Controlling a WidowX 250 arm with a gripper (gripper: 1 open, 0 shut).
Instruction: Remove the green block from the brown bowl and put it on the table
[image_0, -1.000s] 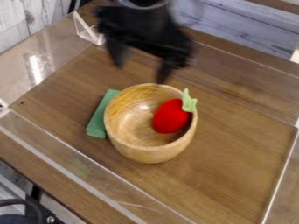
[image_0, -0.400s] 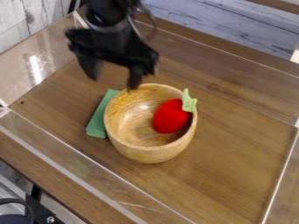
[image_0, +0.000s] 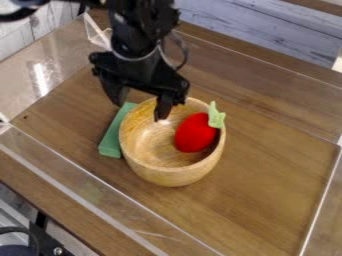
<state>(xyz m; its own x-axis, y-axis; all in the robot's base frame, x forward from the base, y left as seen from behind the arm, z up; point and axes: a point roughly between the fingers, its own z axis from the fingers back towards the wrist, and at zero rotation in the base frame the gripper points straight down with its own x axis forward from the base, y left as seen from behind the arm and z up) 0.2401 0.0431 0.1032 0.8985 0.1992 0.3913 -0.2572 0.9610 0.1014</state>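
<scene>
Camera view: hand (image_0: 144, 103) wide open, empty, at bowl's (image_0: 171, 165) 10 o'clock rim. Green block (image_0: 112, 135) flat, likely light, rigid; pinch across narrow edges.

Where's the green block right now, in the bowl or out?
Out. The green block lies flat on the table, against the brown bowl's left outer wall. Inside the bowl is only a red strawberry-like toy.

Even, soft daylight-ish lighting, fairly bright. Glare patch on clear acrylic wall (image_0: 54, 50) top left. Low-res, soft overall; black gripper (image_0: 140, 100) slightly motion-blurred. Faint shadow under brown bowl (image_0: 158, 160).
</scene>
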